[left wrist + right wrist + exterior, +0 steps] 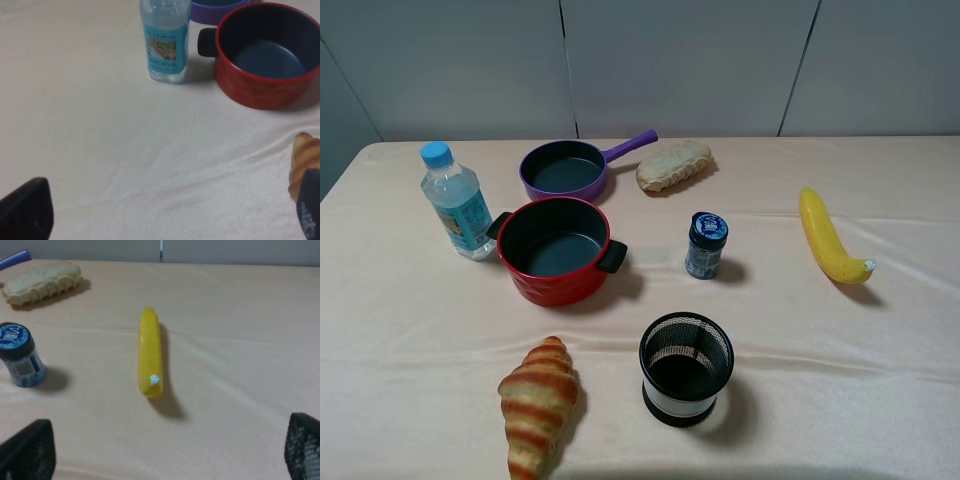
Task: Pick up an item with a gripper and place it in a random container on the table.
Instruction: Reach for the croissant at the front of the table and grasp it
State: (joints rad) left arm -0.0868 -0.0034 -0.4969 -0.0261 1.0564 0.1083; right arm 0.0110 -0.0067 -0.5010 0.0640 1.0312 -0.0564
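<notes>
The left gripper is spread wide, gripping nothing. The curved golden-brown, dark-striped croissant lies well below the black fingertips, at the near left of the beige-pink cloth table. Just beyond it sits the round red pot with black handles. The right gripper is also wide apart, facing a yellow banana on the right.

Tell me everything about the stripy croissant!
The croissant is golden-brown with darker brown stripes, curved, tapering, a little shiny. It lies flat on the beige cloth near the front edge, in front of the red pot and left of the black mesh cup. It touches only the cloth.
</notes>
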